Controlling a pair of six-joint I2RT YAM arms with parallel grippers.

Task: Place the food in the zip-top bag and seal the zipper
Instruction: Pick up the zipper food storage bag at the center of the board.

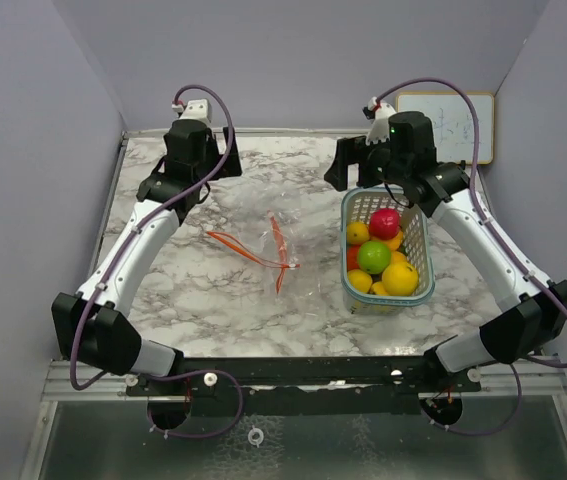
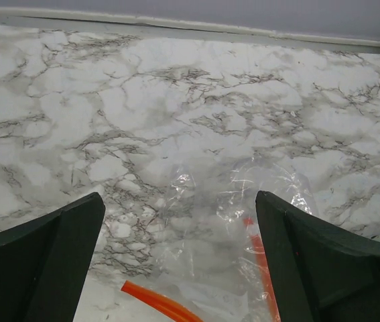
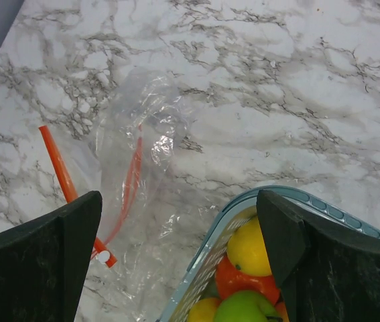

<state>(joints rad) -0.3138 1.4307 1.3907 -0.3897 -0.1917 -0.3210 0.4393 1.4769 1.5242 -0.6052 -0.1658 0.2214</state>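
The food [image 1: 378,256] is heaped in the basket [image 1: 363,203], just beside the limp clear bag [image 1: 275,262] on the desk [image 1: 213,310]. The left tool [image 2: 178,228] and right tool [image 3: 178,228] are held wide open and empty. The food is judged light, hard and slippery, so each piece is best pinched across its middle.

No readable text anywhere; the whiteboard [image 1: 463,125] bears faint marks, perhaps writing, too small to read

Marble-patterned tabletop [image 1: 213,300], pale green mesh basket [image 1: 423,245] at right, whiteboard [image 1: 458,125] behind
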